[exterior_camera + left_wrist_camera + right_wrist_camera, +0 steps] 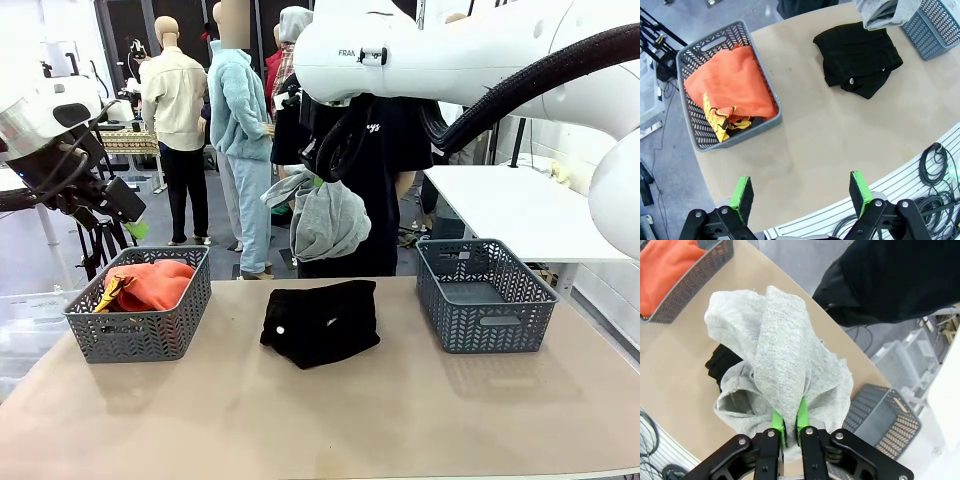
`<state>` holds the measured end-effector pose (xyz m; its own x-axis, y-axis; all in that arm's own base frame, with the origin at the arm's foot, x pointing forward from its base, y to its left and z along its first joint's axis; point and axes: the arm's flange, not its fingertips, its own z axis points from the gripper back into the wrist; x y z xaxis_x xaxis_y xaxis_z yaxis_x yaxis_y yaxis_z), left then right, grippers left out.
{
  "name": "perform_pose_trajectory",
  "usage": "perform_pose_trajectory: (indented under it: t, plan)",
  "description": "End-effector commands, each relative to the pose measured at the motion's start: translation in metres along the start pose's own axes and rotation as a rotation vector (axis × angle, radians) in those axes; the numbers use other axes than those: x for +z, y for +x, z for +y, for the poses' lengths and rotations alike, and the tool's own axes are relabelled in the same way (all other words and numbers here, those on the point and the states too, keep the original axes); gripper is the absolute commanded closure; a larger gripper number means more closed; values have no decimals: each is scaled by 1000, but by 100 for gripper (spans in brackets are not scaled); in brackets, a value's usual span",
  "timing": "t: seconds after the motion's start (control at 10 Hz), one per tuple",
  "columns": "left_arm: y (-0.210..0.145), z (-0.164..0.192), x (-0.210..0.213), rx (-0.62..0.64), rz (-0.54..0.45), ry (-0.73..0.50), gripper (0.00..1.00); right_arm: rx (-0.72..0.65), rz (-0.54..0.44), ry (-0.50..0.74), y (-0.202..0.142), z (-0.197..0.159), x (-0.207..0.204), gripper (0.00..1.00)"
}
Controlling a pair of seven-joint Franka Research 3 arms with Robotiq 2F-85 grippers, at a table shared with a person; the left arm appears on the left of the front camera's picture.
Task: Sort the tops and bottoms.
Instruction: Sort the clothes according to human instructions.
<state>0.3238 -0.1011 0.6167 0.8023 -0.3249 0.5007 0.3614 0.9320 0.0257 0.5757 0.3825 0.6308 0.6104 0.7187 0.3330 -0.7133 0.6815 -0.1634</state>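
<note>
Grey, seemingly soft and light, the pale top (335, 225) hangs bunched above the far edge of the table (320, 430), a gathered fold pinched in the closed right gripper (789, 416); the left gripper (802, 192) hovers open.

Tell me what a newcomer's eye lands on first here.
First comes the pale grey top, dangling in mid-air from the shut right gripper above the black bottoms, which lie in the middle of the table. Next is the red-orange top with yellow patches, bright in the left basket, with the open left gripper raised near it.
</note>
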Motion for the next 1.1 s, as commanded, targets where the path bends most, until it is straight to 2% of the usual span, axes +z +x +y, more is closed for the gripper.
perform_pose_trajectory:
  t: [0.0,1.0]
  plan:
    - [2,0,1,3,-1,0,0,0,-15,-5,1,0,4,100]
    - [2,0,1,3,-1,0,0,0,-15,-5,1,0,4,100]
